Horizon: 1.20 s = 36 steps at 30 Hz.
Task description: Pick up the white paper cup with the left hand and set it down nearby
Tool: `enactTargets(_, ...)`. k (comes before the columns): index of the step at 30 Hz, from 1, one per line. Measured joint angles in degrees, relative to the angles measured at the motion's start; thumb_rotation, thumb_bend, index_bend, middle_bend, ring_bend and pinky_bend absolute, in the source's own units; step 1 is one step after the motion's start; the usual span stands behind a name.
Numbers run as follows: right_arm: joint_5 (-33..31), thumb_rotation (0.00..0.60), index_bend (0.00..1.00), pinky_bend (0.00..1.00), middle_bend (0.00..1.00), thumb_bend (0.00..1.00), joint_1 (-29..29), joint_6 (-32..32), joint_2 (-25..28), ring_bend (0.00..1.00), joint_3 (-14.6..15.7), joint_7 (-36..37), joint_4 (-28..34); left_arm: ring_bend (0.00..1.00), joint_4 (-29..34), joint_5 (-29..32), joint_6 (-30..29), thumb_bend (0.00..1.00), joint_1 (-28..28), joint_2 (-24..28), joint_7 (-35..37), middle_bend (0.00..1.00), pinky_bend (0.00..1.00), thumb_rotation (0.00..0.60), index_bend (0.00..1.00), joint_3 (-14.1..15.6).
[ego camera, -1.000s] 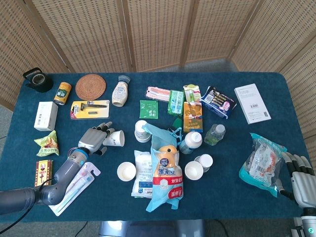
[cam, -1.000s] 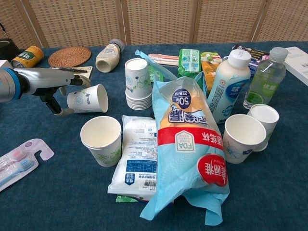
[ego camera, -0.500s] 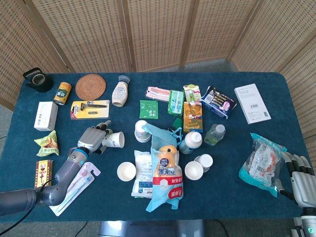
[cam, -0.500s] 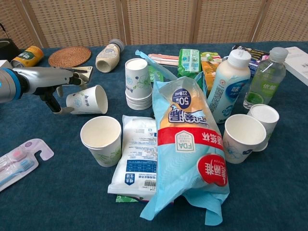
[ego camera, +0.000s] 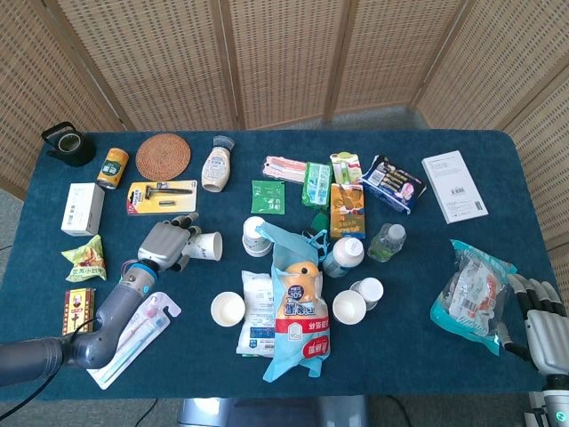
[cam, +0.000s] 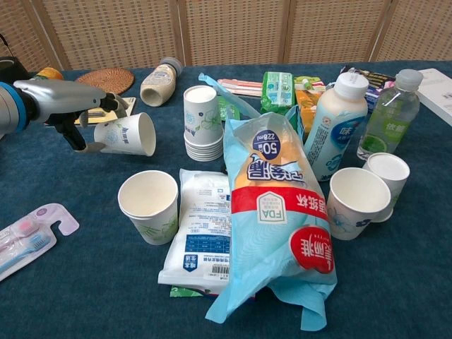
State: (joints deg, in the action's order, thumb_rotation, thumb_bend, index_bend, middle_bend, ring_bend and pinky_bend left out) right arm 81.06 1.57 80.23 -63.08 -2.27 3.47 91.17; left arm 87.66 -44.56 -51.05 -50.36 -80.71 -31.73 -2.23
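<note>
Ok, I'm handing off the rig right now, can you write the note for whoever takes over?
Left hand: holds the white paper cup on its side, mouth toward the cup stack, apparently lifted off the table.
Right hand: holds nothing, fingers apart, at the table's near right edge beside the snack bag.
Done: cup grasped and picked up.
Left: turn it upright, set it down on bare cloth nearby, let go. Mind the upright cup just in front and the stack to the right.
</note>
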Motion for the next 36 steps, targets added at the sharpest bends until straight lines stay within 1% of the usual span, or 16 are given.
enactTargets(6,0.1,0.600,0.05,0.07,0.04,0.48,0.2,-0.3,-0.3,0.00,0.0,0.5,-0.4,0.16,1.6,-5.0,-3.9,0.48,-0.7,2.2,-6.7,0.12,0.35,0.600,0.37,1.4)
enactTargets(12,0.2,0.600,0.05,0.07,0.04,0.48,0.3,-0.7,-0.7,0.00,0.0,1.3,-1.2,0.16,2.3,-12.0,-7.5,0.48,-1.0,3.7,-14.0,0.13,0.35,0.600,0.38,4.0)
enactTargets(19,0.2,0.600,0.05,0.07,0.04,0.48,0.4,-0.9,-0.8,0.00,0.0,2.0,-1.8,0.14,0.7,-20.2,-10.0,0.48,-0.3,4.3,-21.1,0.12,0.34,0.600,0.37,7.6)
enactTargets(23,0.2,0.600,0.05,0.07,0.04,0.48,0.5,-1.0,-0.9,0.00,0.0,2.2,-1.9,0.13,-0.7,-22.6,-10.4,0.48,0.1,4.2,-24.3,0.10,0.33,0.600,0.37,8.8)
enactTargets(28,0.4,0.600,0.05,0.07,0.04,0.48,0.6,-1.0,-1.1,0.00,0.0,2.4,-2.1,0.08,-3.0,-25.3,-10.5,0.48,0.9,3.5,-28.0,0.07,0.32,0.600,0.36,10.0)
enactTargets(33,0.6,0.600,0.05,0.07,0.04,0.48,0.6,-0.9,-1.0,0.00,0.0,2.5,-2.0,0.02,-4.3,-26.9,-10.1,0.48,1.5,2.3,-31.4,0.03,0.29,0.600,0.35,10.8)
enactTargets(36,0.6,0.600,0.05,0.07,0.04,0.48,0.6,-0.8,-1.0,0.00,0.0,2.6,-2.1,0.00,-4.9,-27.7,-9.8,0.48,1.8,1.5,-33.8,0.01,0.28,0.600,0.34,11.0)
